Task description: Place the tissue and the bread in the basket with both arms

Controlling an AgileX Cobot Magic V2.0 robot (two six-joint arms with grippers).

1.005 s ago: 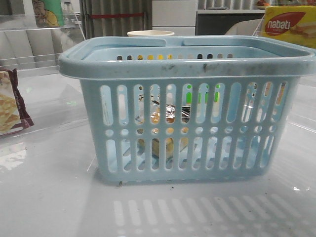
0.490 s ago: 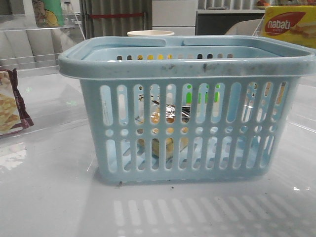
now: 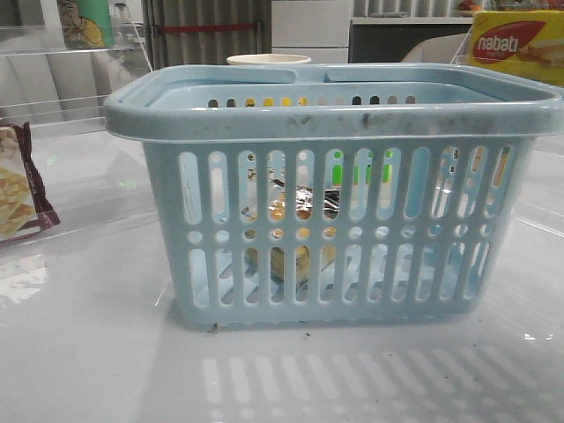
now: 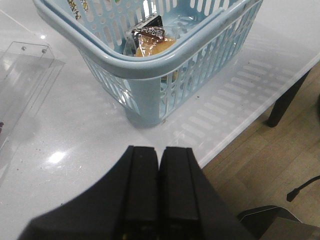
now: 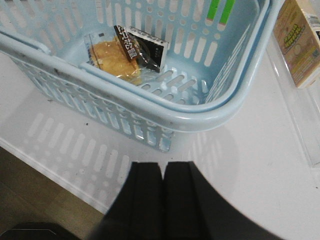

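The left gripper (image 4: pixel 158 165) hangs above the white table (image 4: pixel 75 145) with its two black fingers pressed flat together and nothing between them, just short of one corner of the basket (image 4: pixel 150 70). The right gripper (image 5: pixel 163 180) is likewise closed tight and empty, poised over the table off another corner of the basket (image 5: pixel 200 117). Inside, the bread (image 5: pixel 112 57) lies on the slotted floor near one wall, its clear bag crinkled and its dark-and-white label strip (image 5: pixel 142 47) folded across one end; the left wrist view catches the same bread (image 4: pixel 150 45) just past the rim. From the front, the basket (image 3: pixel 326 119) stands upright in mid-table, the bread (image 3: pixel 295 211) glimpsed through the slots. A green strip (image 5: pixel 220 11) shows behind the far wall's slots. A cracker packet (image 3: pixel 19 181) with maroon edges lies at the table's left, a yellow Nabati box (image 3: pixel 515 42) stands far right, and a pale cup (image 3: pixel 269 60) peeks over the back rim. A clear acrylic tray (image 4: pixel 22 65) rests beside the basket.
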